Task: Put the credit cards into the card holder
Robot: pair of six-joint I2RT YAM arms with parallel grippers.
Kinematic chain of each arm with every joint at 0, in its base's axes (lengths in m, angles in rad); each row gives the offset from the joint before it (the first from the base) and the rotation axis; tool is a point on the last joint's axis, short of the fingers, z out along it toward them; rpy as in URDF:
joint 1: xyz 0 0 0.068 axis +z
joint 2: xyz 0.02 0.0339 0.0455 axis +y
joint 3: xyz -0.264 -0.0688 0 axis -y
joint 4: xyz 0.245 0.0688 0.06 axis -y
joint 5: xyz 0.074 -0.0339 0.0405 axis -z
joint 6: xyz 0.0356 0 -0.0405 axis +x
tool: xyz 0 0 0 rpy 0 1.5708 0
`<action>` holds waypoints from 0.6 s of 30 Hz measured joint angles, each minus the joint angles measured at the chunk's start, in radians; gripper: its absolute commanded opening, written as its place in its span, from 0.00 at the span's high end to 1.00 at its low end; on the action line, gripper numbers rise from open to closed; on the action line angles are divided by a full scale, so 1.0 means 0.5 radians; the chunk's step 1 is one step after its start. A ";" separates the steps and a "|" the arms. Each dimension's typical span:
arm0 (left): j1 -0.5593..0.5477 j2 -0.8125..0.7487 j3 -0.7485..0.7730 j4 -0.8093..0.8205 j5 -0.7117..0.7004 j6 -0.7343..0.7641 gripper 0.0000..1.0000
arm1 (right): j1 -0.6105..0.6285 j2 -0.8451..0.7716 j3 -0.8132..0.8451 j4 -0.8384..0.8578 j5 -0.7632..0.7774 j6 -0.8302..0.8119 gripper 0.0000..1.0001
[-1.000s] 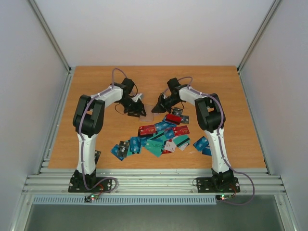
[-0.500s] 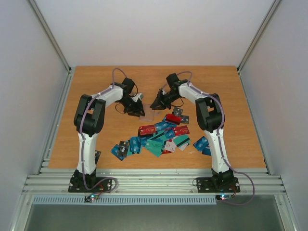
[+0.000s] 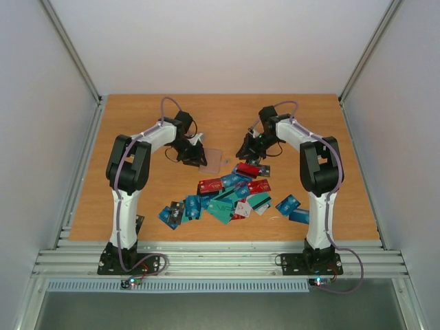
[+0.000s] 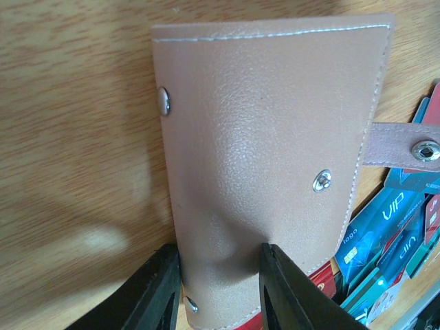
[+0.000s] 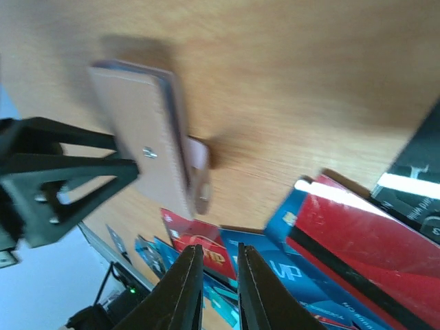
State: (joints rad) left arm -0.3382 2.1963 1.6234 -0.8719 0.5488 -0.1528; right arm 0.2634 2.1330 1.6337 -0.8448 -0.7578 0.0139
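Both busy: left end effector (image 4: 220, 254) pinches the floppy tan leather card holder (image 4: 268, 124) by its end; right end effector (image 5: 214, 258), barely parted, empty, hovers over stiff, likely slippery plastic credit cards (image 5: 357, 234).

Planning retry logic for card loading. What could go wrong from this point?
1. The left gripper pinches the wallet by one end only, and it dents at the grip; it may twist or slip when a card pushes in.
2. The wallet looks folded shut with its strap loose, so no pocket is exposed yet.
3. The cards lie flat and overlapping; the empty, barely open right gripper may lift two or none.
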 measured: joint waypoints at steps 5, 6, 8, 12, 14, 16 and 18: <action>0.000 0.001 0.000 0.000 0.001 -0.005 0.66 | 0.025 0.064 -0.112 0.038 0.005 -0.001 0.86; 0.000 0.001 0.000 0.001 0.002 -0.008 0.66 | 0.034 0.085 -0.112 0.057 0.003 -0.001 0.86; 0.000 0.001 0.000 0.001 0.002 -0.009 0.66 | 0.050 0.118 -0.108 0.078 0.000 -0.002 0.86; -0.001 0.001 0.000 0.001 0.001 -0.015 0.66 | 0.095 0.172 -0.101 0.102 -0.005 0.017 0.86; -0.002 0.001 0.000 0.001 0.001 -0.018 0.66 | 0.115 0.196 -0.082 0.101 -0.006 0.023 0.86; -0.003 0.001 0.000 0.001 0.001 -0.024 0.66 | 0.128 0.225 -0.047 0.102 -0.006 0.027 0.86; -0.004 0.001 0.001 0.001 0.000 -0.029 0.66 | 0.138 0.253 -0.009 0.101 -0.006 0.030 0.86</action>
State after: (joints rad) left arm -0.3401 2.1967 1.6238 -0.8715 0.5488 -0.1673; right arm 0.3325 2.2593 1.6291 -0.7944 -0.7609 0.0288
